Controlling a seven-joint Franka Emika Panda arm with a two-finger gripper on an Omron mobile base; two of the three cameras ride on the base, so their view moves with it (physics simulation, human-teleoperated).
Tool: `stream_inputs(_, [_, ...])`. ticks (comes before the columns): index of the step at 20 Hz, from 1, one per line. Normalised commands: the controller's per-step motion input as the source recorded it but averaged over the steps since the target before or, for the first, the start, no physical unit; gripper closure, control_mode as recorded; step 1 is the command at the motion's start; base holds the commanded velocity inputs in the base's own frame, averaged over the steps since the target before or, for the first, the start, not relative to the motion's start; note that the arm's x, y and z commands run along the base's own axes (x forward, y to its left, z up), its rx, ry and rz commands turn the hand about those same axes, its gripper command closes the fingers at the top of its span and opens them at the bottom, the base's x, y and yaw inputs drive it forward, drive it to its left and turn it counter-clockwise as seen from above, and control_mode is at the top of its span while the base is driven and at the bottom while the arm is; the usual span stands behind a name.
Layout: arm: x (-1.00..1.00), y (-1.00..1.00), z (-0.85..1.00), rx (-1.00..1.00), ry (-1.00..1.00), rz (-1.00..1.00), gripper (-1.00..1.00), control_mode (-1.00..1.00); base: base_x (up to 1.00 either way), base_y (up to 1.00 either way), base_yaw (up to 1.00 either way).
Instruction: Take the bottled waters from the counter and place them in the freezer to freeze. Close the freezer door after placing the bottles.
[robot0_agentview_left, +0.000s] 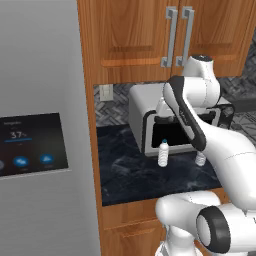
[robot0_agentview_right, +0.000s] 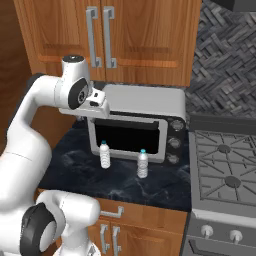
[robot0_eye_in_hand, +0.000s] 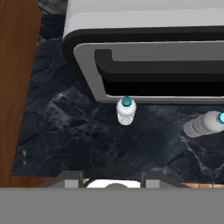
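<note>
Two bottled waters stand upright on the counter (robot0_agentview_right: 75, 175) just in front of the toaster oven (robot0_agentview_right: 135, 120): the left bottle (robot0_agentview_right: 104, 154) before the left part of its dark door, the right bottle (robot0_agentview_right: 143, 163) near the door's middle, a little farther forward, the pair apart from each other. Above the toaster oven's front left corner hangs the gripper (robot0_eye_in_hand: 114, 181), pointing down at the counter, jaws open with nothing between them, clear of both bottles.

The fridge door touchscreen (robot0_agentview_left: 31, 145) reads "37"; smaller text is illegible.
</note>
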Motion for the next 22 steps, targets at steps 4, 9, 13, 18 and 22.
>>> stream_inputs(4, [-0.27,-0.31,0.00,0.02,-0.13,0.04,-1.00,-1.00,0.00,0.00,0.00])
stream_inputs(9, [-0.68,-0.78,0.00,0.05,-0.23,0.09,-1.00,-1.00,0.00,0.00,0.00])
stream_inputs(13, [-0.68,-0.81,0.00,0.02,-0.33,0.10,-1.00,-1.00,0.00,0.00,0.00])
stream_inputs(18, [-0.59,-0.77,-0.07,0.00,-0.53,0.26,-1.00,-1.00,0.00,0.00,0.00])
stream_inputs(22, [-0.54,-0.94,-0.38,0.09,-0.53,0.29,-1.00,-1.00,0.00,0.00,0.00])
